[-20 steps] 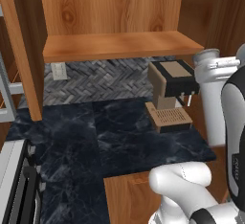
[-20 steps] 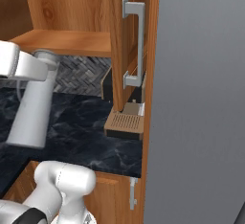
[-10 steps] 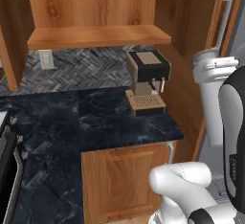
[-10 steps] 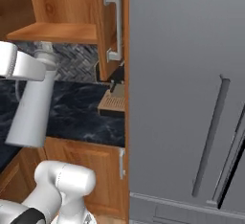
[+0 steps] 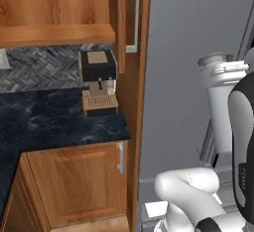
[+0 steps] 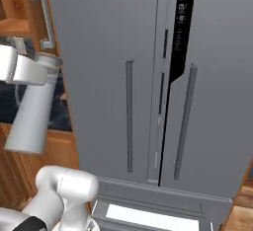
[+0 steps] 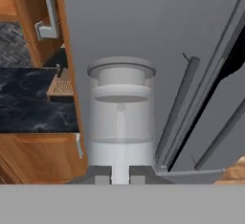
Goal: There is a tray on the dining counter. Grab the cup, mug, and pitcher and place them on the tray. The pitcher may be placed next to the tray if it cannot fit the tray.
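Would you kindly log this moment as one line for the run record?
hand: shut on pitcher | pitcher: upright, carried | ahead: fridge | left: counter with coffee machine

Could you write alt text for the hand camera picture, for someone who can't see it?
A tall, pale grey see-through pitcher stands straight ahead of the camera, gripped at its handle by the tool. Behind it is a grey refrigerator with long handles, and to the left a dark marble counter over wooden cabinets.
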{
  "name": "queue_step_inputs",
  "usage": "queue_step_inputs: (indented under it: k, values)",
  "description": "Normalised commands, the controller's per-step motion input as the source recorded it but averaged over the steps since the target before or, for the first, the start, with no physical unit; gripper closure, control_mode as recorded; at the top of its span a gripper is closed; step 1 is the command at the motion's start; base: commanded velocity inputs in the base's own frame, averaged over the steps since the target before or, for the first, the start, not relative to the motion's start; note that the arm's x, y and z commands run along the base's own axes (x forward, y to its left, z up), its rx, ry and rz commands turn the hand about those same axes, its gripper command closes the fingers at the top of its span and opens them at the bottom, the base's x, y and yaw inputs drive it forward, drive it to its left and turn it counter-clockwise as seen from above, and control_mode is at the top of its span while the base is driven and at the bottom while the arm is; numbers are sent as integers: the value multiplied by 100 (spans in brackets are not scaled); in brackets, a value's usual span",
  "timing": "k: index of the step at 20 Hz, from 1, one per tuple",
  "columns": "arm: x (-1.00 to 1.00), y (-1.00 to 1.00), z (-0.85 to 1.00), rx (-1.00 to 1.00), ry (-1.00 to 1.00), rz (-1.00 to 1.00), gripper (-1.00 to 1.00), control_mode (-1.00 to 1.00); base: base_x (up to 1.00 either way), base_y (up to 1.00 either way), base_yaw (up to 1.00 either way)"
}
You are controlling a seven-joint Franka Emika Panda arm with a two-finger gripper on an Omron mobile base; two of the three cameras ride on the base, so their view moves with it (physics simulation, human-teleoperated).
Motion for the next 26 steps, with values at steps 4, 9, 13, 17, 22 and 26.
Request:
queue_step_inputs:
  k: [4,9,13,17,22,26]
  values:
    - [0,0,0,0,0,0,100,100,-1,-100,-2]
    - [0,0,0,0,0,0,100,100,0,-100,-13]
    - [0,0,0,0,0,0,100,100,0,-100,-23]
    - [0,0,0,0,0,0,100,100,0,-100,-30]
    - [0,0,0,0,0,0,100,100,3,-100,-40]
    - [0,0,0,0,0,0,100,100,10,-100,-48]
